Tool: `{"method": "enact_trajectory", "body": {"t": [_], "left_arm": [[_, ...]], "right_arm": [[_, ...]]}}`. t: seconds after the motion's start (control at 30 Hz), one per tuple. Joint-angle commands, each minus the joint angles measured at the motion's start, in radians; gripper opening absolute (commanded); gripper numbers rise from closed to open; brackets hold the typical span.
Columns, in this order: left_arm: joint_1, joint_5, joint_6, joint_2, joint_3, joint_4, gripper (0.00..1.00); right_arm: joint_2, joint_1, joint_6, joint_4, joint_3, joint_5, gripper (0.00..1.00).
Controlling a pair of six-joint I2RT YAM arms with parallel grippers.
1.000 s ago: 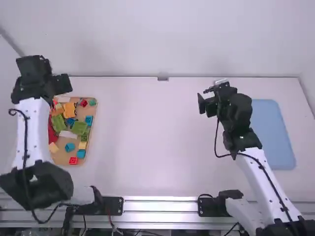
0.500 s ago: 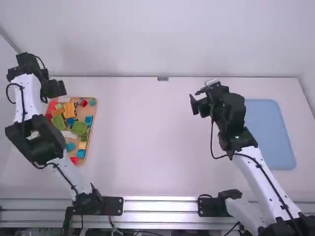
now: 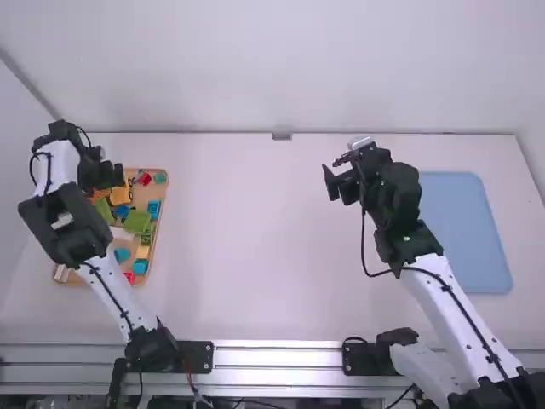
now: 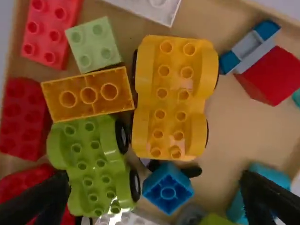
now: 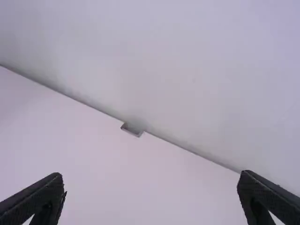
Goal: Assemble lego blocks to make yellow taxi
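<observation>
We've got the left pincer (image 3: 109, 175) spread wide and empty over the tray (image 4: 239, 126) at nine o'clock on the table (image 3: 247, 239), with the yellow car base (image 4: 171, 101) lying in there just beside the green car base (image 4: 91, 161)! At two o'clock, our right pincer (image 3: 335, 173) gapes wide, gripping nothing.

White block (image 4: 161, 10) — cut off; grey piece (image 4: 190, 214) — blurred, perhaps round.

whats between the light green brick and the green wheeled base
The orange brick lies between the light green brick and the green wheeled base, its hollow side up, as the left wrist view shows.
</observation>
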Motion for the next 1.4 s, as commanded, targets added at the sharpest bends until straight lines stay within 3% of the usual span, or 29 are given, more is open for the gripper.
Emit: {"method": "enact_trajectory", "body": {"t": [0.0, 0.07, 0.2, 1.37], "left_arm": [[-0.003, 0.011, -0.014, 0.017, 0.015, 0.006, 0.88], [-0.003, 0.007, -0.028, 0.017, 0.005, 0.021, 0.8], [-0.003, 0.013, -0.03, 0.017, -0.011, 0.029, 0.77], [-0.023, 0.054, 0.001, 0.017, -0.226, 0.264, 0.78]], "right_arm": [[0.003, 0.002, 0.002, 0.001, 0.042, 0.0, 0.99], [0.003, 0.004, 0.002, 0.0, 0.042, 0.0, 0.99], [0.003, 0.002, 0.003, 0.0, 0.042, -0.003, 0.99], [0.003, 0.002, 0.002, -0.006, 0.042, 0.0, 0.98]]}}
